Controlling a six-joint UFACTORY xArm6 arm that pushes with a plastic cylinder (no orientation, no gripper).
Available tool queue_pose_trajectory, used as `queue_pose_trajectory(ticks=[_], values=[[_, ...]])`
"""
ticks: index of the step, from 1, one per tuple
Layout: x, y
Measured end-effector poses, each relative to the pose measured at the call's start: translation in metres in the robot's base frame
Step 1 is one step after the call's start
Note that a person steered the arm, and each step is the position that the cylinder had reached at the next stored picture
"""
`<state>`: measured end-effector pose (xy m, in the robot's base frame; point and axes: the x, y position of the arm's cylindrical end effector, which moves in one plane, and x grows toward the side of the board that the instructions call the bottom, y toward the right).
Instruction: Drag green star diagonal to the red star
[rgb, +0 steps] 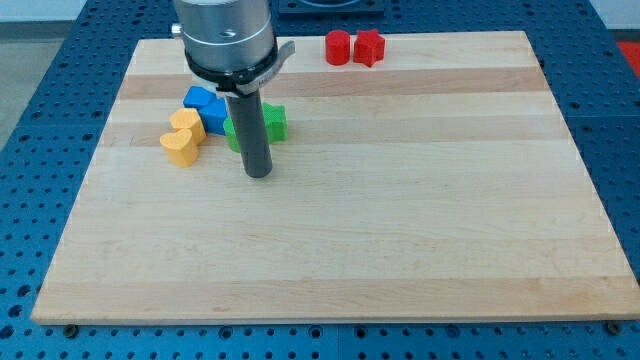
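Note:
The green star (272, 122) lies at the board's upper left, partly hidden behind my rod. My tip (259, 174) rests on the board just below the green star, toward the view's bottom. The red star (369, 47) sits near the view's top edge, right of centre, touching another red block (338, 47) on its left. The green star is far to the lower left of the red star.
Two blue blocks (206, 106) and two yellow blocks (183, 137) are clustered just left of the green star. The wooden board (400, 220) lies on a blue perforated table.

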<state>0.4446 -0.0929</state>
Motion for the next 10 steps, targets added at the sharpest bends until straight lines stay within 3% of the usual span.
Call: queue_pose_trajectory(ticks=[7, 10], values=[[-0.075, 0.018], [-0.071, -0.017]])
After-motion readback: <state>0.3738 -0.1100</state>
